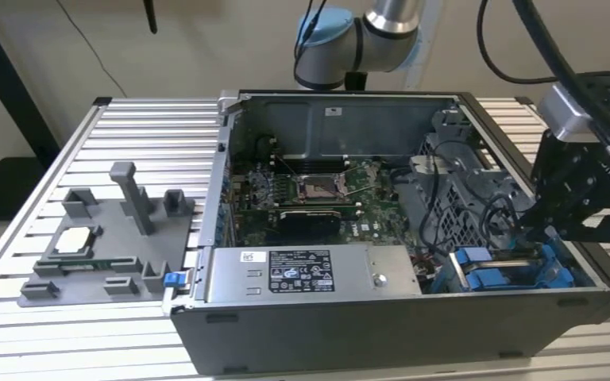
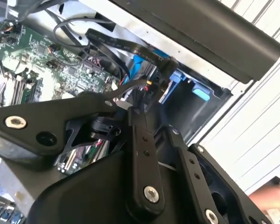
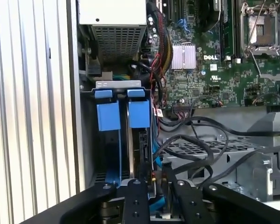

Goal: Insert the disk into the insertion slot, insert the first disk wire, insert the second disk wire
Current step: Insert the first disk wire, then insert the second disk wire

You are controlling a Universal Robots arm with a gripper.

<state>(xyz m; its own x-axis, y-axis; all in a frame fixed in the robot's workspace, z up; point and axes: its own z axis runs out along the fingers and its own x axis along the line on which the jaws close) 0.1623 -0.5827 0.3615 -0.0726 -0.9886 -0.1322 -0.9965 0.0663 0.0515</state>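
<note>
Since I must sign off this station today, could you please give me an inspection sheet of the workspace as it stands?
Surface: ribbed silver aluminium table, bearing an open grey metal computer case.
Job's things: grey metal drive cage with blue plastic tabs, in the case's corner; whether the disk sits in it cannot be told.
Clutter: grey plastic fixture block holding a square silver chip, on the exterior view's left; silver power supply box inside the case.
Gripper: black gripper, low over the drive cage.
Cables: loose black wires beside the cage.
Surroundings: grey robot arm with blue joint cap behind the case; beige wall.
</note>
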